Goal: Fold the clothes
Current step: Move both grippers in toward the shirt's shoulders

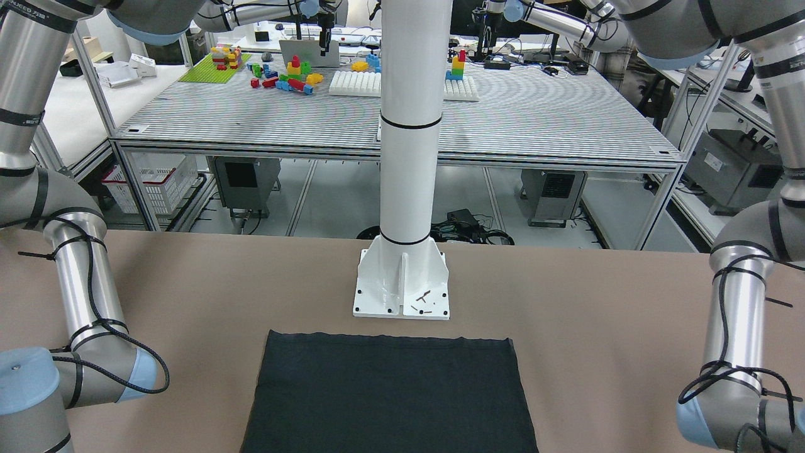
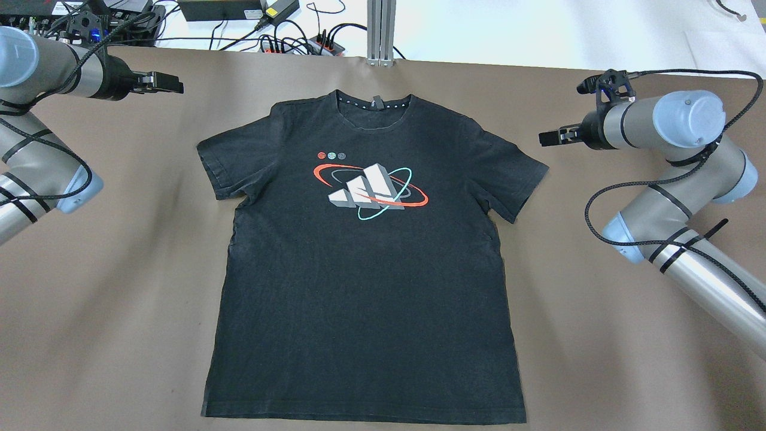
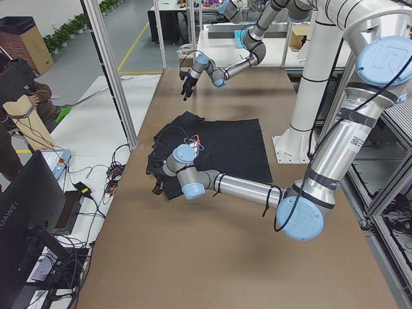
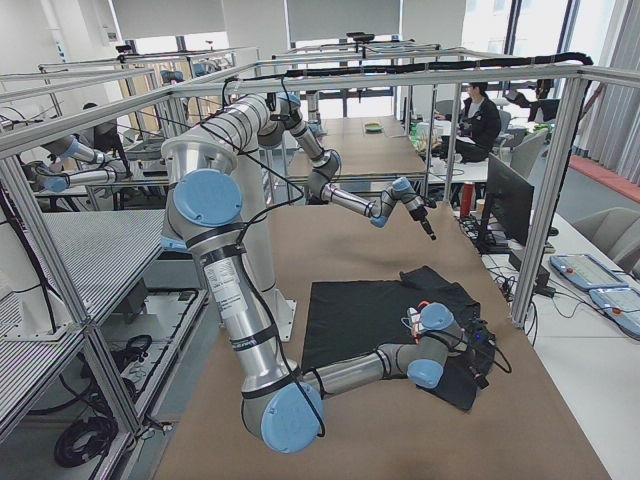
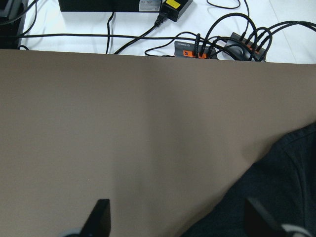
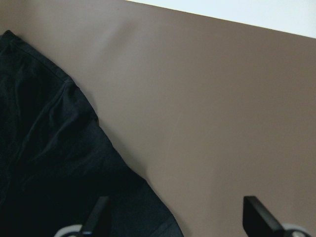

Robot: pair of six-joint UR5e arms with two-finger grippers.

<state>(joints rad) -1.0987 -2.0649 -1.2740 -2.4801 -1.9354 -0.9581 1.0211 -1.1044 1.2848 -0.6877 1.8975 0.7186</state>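
A black T-shirt [image 2: 365, 287] with a red, white and teal logo on the chest lies flat and face up on the brown table [image 2: 108, 311], collar toward the far edge. Its hem end shows in the front-facing view [image 1: 390, 396]. My left gripper [image 2: 173, 84] is open and empty, above the table beyond the shirt's left sleeve [image 5: 281, 192]. My right gripper [image 2: 546, 137] is open and empty, just off the right sleeve [image 6: 49, 163]. In both wrist views the fingertips [image 5: 101, 217] [image 6: 256, 215] stand wide apart with nothing between them.
A power strip with cables [image 2: 299, 43] and an aluminium post [image 2: 381, 30] sit beyond the table's far edge. The white pillar's base plate [image 1: 402, 289] stands on the table by the shirt's hem. Bare table lies on both sides of the shirt.
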